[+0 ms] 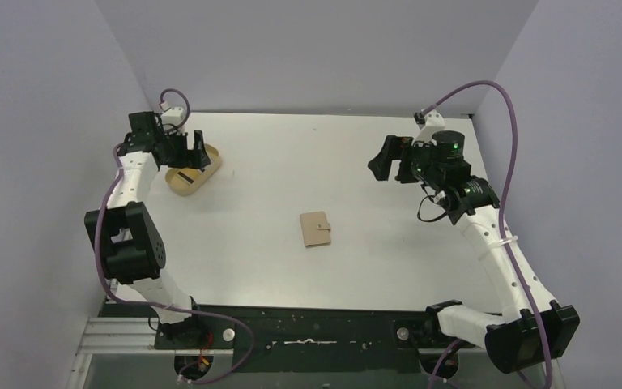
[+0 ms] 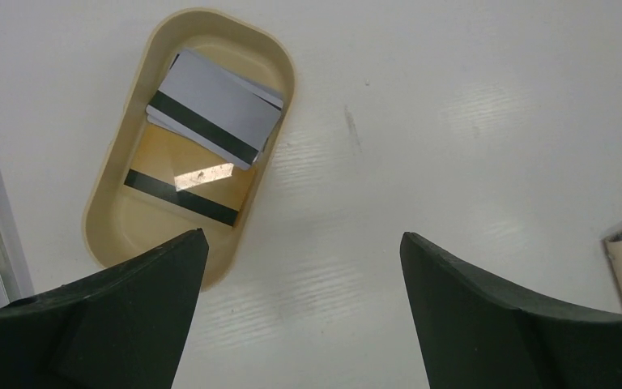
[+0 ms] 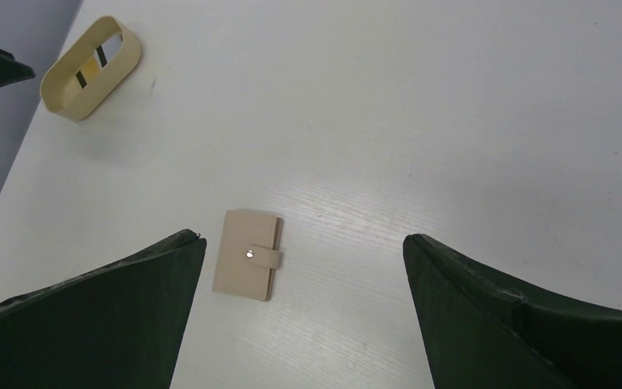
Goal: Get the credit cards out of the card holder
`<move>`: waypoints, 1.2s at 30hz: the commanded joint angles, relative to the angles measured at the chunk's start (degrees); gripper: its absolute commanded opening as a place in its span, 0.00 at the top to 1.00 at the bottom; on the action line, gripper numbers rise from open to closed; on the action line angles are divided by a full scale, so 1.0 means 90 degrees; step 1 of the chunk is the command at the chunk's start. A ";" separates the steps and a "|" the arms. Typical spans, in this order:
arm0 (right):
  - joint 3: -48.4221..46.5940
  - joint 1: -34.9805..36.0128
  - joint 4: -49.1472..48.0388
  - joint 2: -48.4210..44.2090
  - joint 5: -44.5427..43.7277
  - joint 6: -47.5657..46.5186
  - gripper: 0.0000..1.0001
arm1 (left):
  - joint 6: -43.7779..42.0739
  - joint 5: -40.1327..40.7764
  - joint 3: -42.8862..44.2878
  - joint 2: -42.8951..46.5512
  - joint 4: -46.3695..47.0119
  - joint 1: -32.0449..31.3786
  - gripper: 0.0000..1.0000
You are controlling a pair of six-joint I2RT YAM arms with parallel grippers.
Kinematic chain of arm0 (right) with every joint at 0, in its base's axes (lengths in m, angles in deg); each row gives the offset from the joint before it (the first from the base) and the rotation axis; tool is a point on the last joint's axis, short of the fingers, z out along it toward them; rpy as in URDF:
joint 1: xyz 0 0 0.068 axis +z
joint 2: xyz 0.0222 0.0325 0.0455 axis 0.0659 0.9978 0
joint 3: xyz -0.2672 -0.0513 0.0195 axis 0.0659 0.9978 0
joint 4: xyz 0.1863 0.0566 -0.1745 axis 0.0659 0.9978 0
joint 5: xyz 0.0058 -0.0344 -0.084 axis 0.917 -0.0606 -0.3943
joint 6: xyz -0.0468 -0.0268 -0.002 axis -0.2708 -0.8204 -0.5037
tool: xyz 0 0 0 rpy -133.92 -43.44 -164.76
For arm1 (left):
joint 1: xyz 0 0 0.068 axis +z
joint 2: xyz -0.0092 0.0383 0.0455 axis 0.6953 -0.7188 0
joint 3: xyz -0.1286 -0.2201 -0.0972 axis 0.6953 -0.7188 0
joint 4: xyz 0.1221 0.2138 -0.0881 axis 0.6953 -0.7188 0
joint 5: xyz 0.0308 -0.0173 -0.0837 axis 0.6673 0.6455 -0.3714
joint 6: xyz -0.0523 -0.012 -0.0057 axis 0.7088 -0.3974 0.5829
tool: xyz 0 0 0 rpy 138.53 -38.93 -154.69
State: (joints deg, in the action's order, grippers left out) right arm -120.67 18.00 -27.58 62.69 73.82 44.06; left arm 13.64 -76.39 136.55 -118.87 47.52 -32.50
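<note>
Card holder at the middle of the desk, tray at the far left, credit cards overlapping inside it, left claw above the tray, right claw over the far right.

Open table surrounds the card holder; the tray sits far left, seemingly beneath the left claw.

Looking down, I've got an oval tan tray with a raised rim, sitting flat on the white table. There's a faint dark scuff just beside it. From above, the tray sits far left, near the pale grey wall.
</note>
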 commanded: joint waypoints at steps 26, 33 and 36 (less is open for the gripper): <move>0.0112 -0.0143 0.0028 -0.0423 0.0087 -0.0392 0.00 | -0.0720 0.0995 0.2085 -0.2720 0.0438 -0.0464 0.52; 0.0149 -0.0152 0.0033 -0.0466 0.0072 -0.0402 0.00 | -0.0830 0.0686 0.2556 -0.3042 -0.0256 -0.0472 0.58; 0.0173 -0.0154 0.0026 -0.0498 0.0058 -0.0403 0.00 | -0.0892 0.0492 0.2464 -0.3006 -0.0358 -0.0483 0.58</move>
State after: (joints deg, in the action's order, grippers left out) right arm -119.31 16.93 -25.84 60.46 74.24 41.17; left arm 7.80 -68.13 156.79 -145.74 47.37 -36.85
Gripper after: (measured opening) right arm 0.999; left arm 0.425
